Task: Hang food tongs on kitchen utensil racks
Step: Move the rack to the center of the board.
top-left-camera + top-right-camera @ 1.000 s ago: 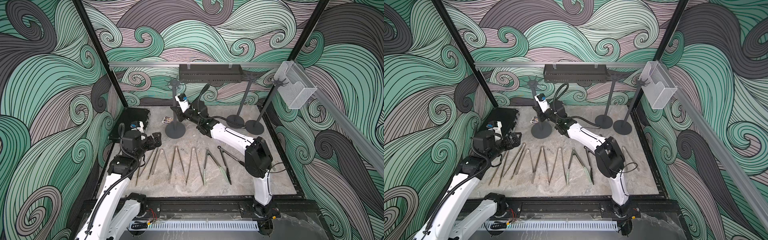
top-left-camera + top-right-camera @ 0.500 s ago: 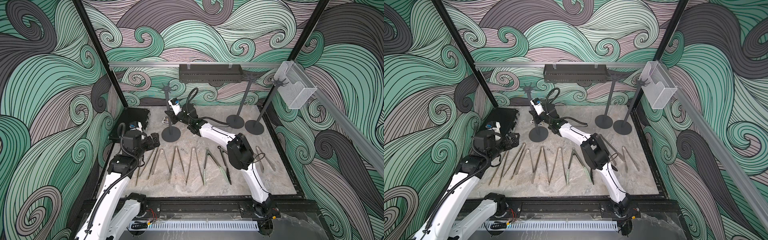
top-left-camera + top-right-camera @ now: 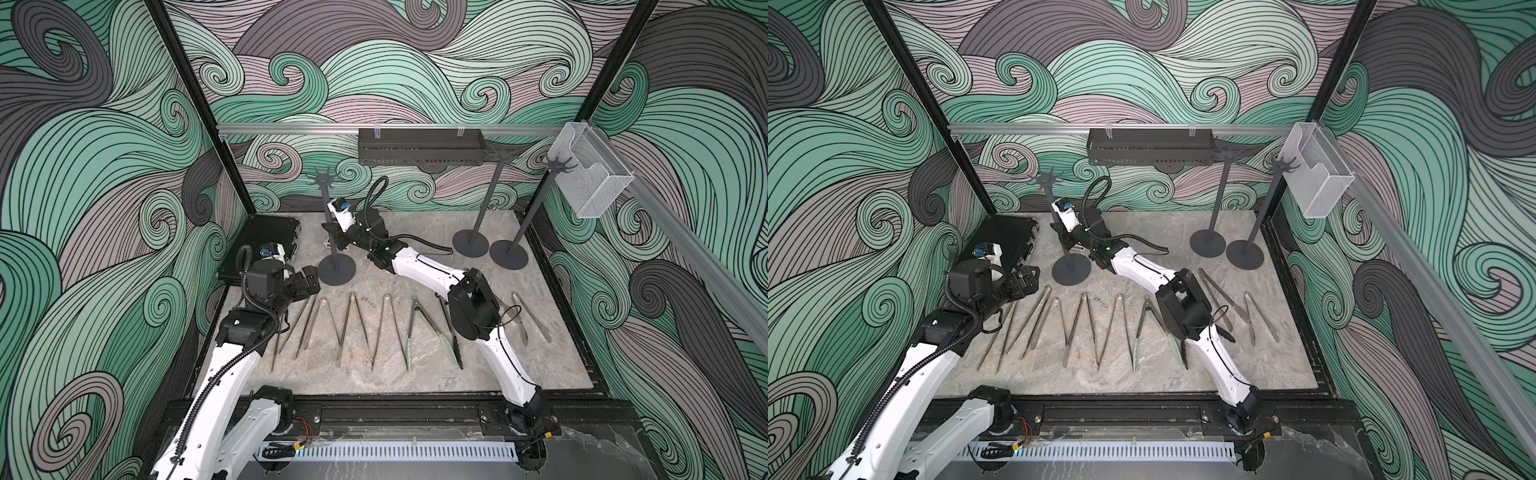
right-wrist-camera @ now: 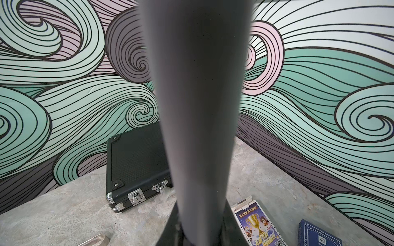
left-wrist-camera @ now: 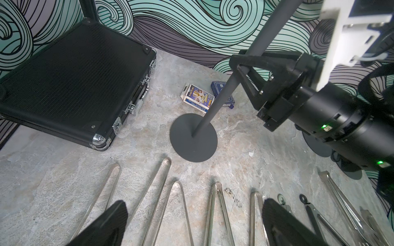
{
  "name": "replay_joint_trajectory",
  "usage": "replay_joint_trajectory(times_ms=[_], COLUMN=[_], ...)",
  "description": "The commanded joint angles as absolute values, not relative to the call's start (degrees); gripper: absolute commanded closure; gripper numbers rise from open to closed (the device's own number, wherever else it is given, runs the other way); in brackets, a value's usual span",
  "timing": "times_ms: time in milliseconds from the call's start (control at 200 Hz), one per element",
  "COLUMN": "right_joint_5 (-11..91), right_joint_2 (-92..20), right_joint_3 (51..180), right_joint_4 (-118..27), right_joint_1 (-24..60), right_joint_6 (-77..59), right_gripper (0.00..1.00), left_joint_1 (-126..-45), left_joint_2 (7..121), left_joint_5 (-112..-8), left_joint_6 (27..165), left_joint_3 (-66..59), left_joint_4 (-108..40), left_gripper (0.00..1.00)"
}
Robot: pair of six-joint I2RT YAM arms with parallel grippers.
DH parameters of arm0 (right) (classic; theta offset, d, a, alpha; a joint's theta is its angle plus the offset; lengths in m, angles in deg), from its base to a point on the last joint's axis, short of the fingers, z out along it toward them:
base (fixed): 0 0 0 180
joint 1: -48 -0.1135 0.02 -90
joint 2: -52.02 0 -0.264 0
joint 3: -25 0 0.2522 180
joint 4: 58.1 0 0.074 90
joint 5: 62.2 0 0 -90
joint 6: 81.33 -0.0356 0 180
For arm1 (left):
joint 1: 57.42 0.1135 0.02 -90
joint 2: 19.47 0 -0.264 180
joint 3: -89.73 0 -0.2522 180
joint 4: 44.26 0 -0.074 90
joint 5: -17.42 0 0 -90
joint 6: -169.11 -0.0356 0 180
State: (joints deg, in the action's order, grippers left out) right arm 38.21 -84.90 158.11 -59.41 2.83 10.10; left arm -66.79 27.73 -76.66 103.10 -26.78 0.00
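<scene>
Rack held, tongs waiting: my right gripper (image 5: 237, 64) is clamped around the pole of the rack (image 3: 336, 270), which stands upright just past the bent ends of the tongs (image 3: 353, 328). My left gripper (image 3: 305, 282) hangs with jaws spread wide over the row's left end. The tongs lie flat on the counter (image 3: 415, 376), side by side, long axes running from the rack's base back toward me. I judge the left arm nearer for the pickup.
</scene>
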Motion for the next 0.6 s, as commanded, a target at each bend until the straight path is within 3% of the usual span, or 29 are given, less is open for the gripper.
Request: replay_joint_trajectory(times_ms=[0,595], right_joint_5=[36.55,32.06], right_joint_2=[-85.99,-86.4], right_joint_3=[161.18,160.69], right_joint_4=[-63.85,-63.24], right_joint_1=[2.39,2.38], right_joint_6=[11.37,15.61], right_gripper=[1.0,1.0], left_joint_1=[-66.99,-66.96], left_joint_2=[27.73,27.69], left_joint_5=[-76.76,-76.76], left_joint_6=[102.72,103.02], left_joint_3=[-25.49,-25.62], left_joint_4=[0.88,1.72], left_gripper=[0.01,0.02])
